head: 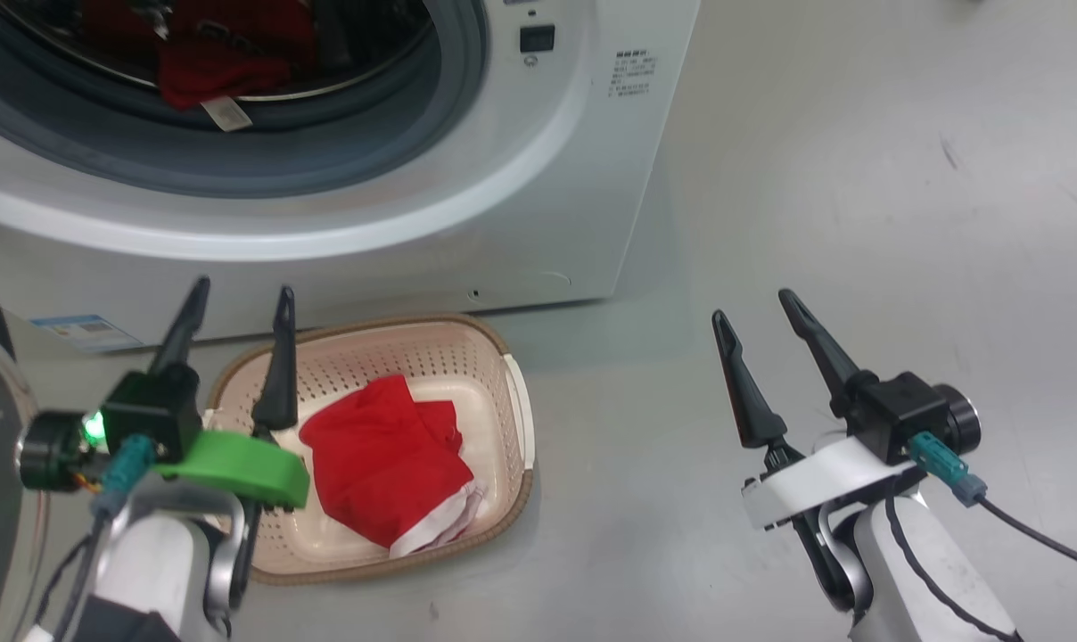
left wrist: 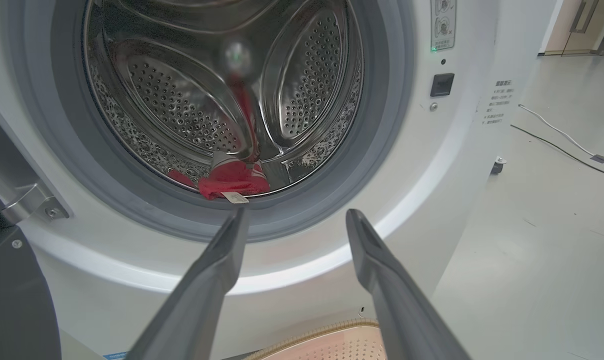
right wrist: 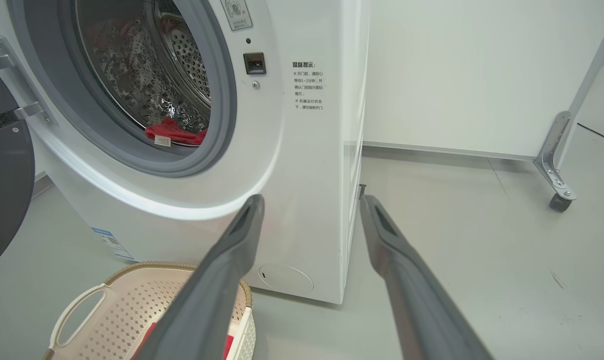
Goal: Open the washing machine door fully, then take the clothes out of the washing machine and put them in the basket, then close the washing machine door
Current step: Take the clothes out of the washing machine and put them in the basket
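Observation:
The washing machine (head: 538, 178) stands with its door (right wrist: 2, 190) swung open to the left. Red clothes (left wrist: 232, 182) with a white label lie at the front lip of the steel drum. Another red garment (head: 382, 464) with white trim lies in the basket (head: 503, 374) on the floor before the machine. My left gripper (head: 244, 287) hangs open and empty above the basket's left rim, pointing at the drum opening. My right gripper (head: 752, 305) is open and empty over bare floor to the right of the basket.
The grey floor (head: 859, 223) stretches to the right of the machine. A thin cable (left wrist: 557, 135) runs across the floor there. A metal frame leg on a caster (right wrist: 559, 200) stands by the white wall panel at the far right.

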